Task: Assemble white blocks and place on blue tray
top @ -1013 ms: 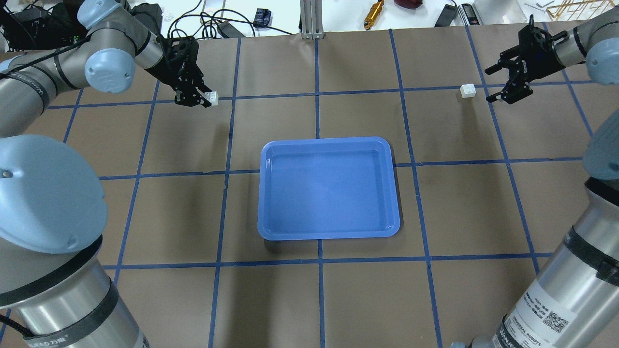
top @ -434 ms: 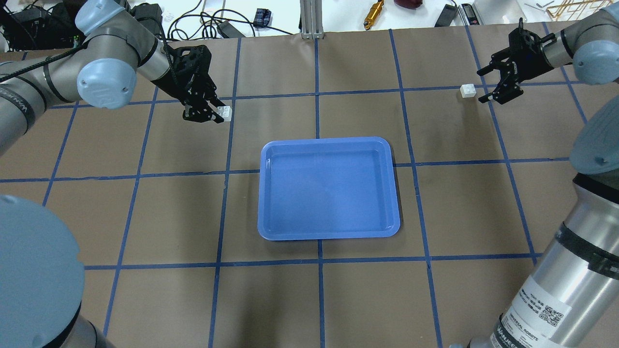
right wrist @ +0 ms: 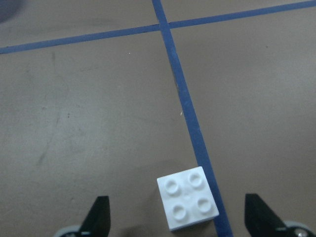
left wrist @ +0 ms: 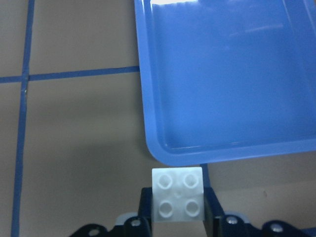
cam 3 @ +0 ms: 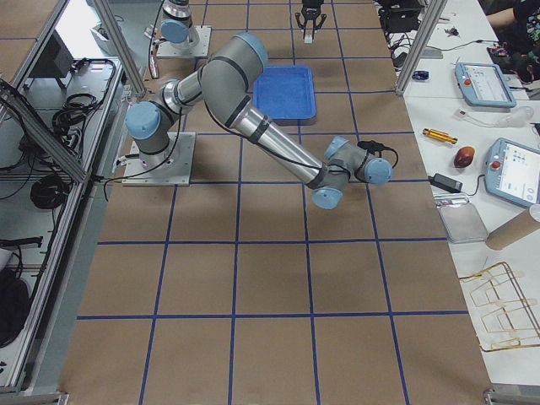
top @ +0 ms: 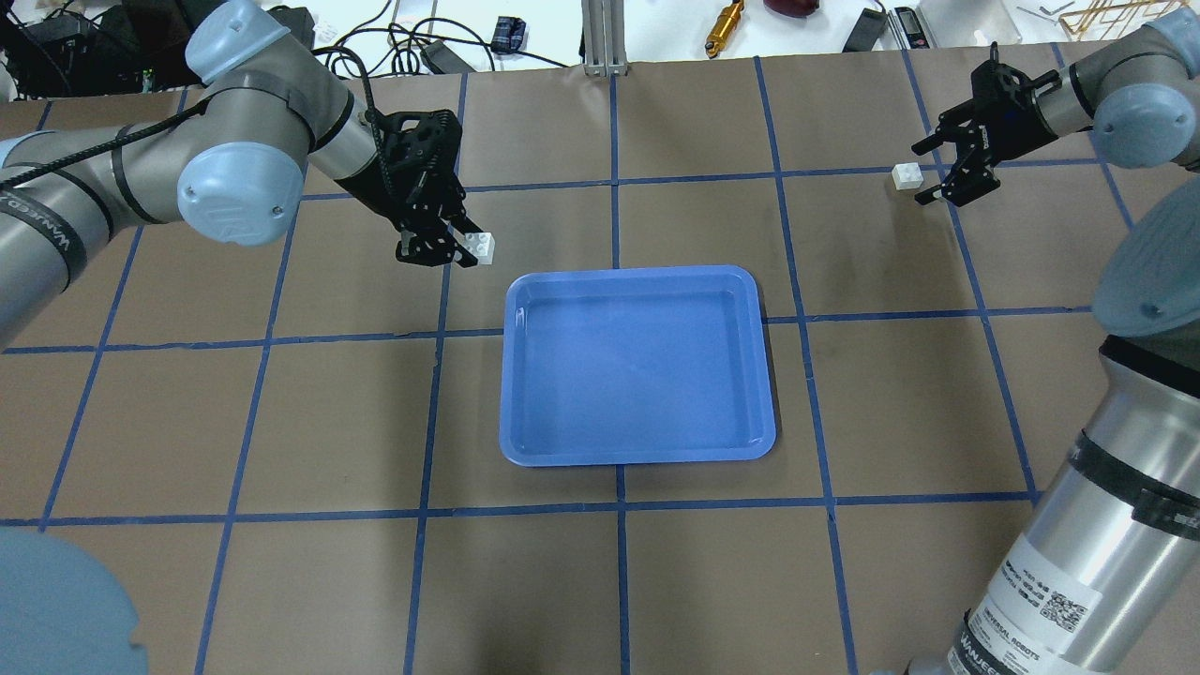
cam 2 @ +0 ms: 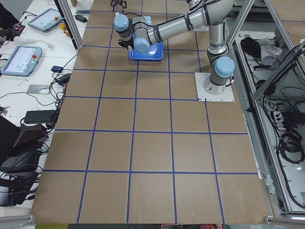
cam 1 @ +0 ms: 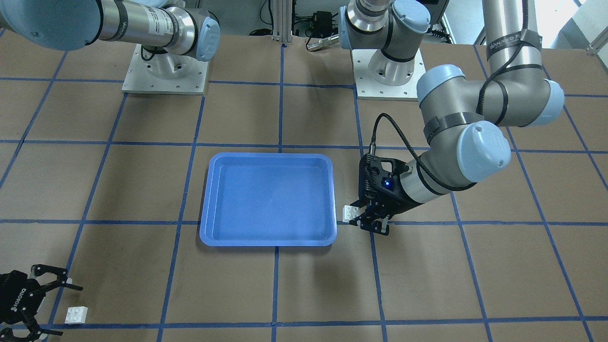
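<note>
Left gripper point(top: 457, 249): fingers clenched on the first block point(top: 481, 247), a white 2x2 brick, studs up, gripped by its sides. It sits just beside the far left corner of the tray point(top: 637, 375) in the overhead view, outside the rim
Right gripper point(top: 923, 172): fingers spread wide, grasping nothing, low at the far right of the table point(top: 328, 422)
Second block point(top: 907, 175): white 2x2 brick, studs up, resting on the table between the right gripper's fingers and touching neither, one edge on a blue tape line point(right wrist: 192, 123)
Tray: glossy blue, flat on the table at centre
</note>
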### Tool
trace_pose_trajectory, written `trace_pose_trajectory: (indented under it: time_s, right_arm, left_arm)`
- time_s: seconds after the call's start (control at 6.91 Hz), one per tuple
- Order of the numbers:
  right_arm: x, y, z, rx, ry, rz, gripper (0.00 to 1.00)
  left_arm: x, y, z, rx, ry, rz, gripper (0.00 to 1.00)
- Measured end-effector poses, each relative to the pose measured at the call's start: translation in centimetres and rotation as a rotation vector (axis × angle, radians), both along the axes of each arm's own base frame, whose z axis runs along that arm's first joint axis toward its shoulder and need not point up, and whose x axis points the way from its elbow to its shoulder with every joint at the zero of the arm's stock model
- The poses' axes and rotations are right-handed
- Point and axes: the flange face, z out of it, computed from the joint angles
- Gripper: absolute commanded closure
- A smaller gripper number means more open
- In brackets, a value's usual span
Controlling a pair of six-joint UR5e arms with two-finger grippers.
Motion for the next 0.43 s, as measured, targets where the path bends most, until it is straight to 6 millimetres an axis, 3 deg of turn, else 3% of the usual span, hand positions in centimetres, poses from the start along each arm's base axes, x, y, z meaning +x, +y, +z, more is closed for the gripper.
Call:
trace_pose_trajectory:
  time_s: [0.43]
  right_arm:
    - [0.0,-0.2,0.0,0.001,0.003,-0.006,0.17]
  left_arm:
    - [-5.9,4.8,-3.9,-0.034,-0.003,0.02,1.0]
